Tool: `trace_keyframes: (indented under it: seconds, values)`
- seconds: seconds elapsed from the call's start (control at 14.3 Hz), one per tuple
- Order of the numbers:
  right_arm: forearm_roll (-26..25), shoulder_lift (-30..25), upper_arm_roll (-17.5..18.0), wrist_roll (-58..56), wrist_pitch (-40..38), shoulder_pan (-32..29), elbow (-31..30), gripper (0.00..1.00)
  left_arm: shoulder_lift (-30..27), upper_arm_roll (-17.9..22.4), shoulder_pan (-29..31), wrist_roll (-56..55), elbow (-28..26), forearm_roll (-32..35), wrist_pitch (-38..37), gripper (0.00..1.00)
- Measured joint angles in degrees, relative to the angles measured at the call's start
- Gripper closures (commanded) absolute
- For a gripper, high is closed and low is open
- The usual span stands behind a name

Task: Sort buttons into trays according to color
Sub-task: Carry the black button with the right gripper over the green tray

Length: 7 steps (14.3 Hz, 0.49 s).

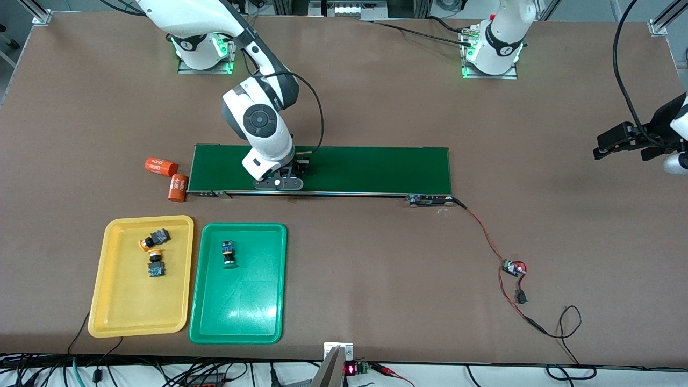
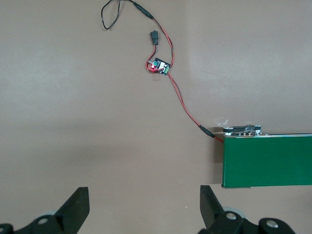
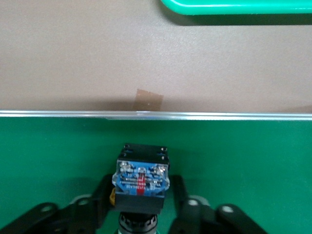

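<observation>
Black right tool (image 3: 141, 209) gripping blocky button (image 3: 140, 180)

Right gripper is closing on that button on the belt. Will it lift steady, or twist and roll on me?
Probably steady: the right gripper has its fingers against flat sides of the button's blocky body. Its hard plastic looks stiff and light. Set on the green tray, it may tip over, as the green button there lies sideways.

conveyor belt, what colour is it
Dark green conveyor belt, clearest in the front view.
</observation>
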Motion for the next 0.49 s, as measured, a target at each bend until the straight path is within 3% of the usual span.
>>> trace_keyframes:
  seconds: [0.21, 0.49]
  values:
    - [0.0, -0.5, -0.4, -0.8, -0.6, -1.2, 3.5, 0.99, 0.0, 0.0, 0.0, 0.0, 0.0, 0.0, 0.0, 0.0]
    - [-0.1, -0.7, -0.9, -9.1, -4.4, -5.3, 13.6, 0.98, 0.0, 0.0, 0.0, 0.0, 0.0, 0.0, -0.1, 0.0]
